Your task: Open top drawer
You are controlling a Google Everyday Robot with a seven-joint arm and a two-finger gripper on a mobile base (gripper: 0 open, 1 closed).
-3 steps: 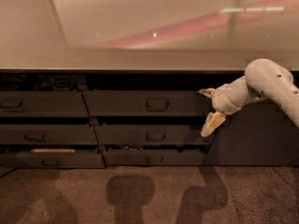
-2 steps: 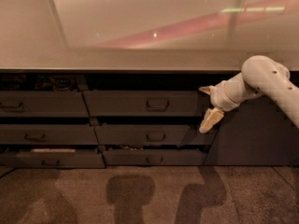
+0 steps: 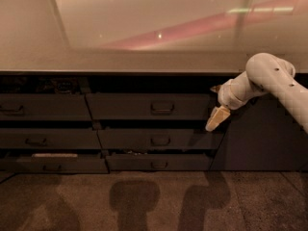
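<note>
The top drawer [image 3: 125,107] is a wide dark grey front just under the countertop, with a small loop handle [image 3: 162,108] at its centre. A dark gap shows above the front. My gripper [image 3: 216,104] is on the white arm [image 3: 269,78] that comes in from the right. It sits at the drawer front's right end, well to the right of the handle. One tan fingertip [image 3: 217,118] points down-left and the other fingertip [image 3: 215,88] shows above it, so the gripper is open and holds nothing.
A pale countertop [image 3: 144,57] overhangs the drawers. Two shorter drawer fronts [image 3: 125,139] lie below the top one. Another drawer column [image 3: 43,107] is on the left and a plain dark panel [image 3: 260,138] on the right. The brown floor [image 3: 154,201] carries shadows.
The arm and gripper have shifted slightly left and up along the drawer front's right end. The drawers have not visibly moved.
</note>
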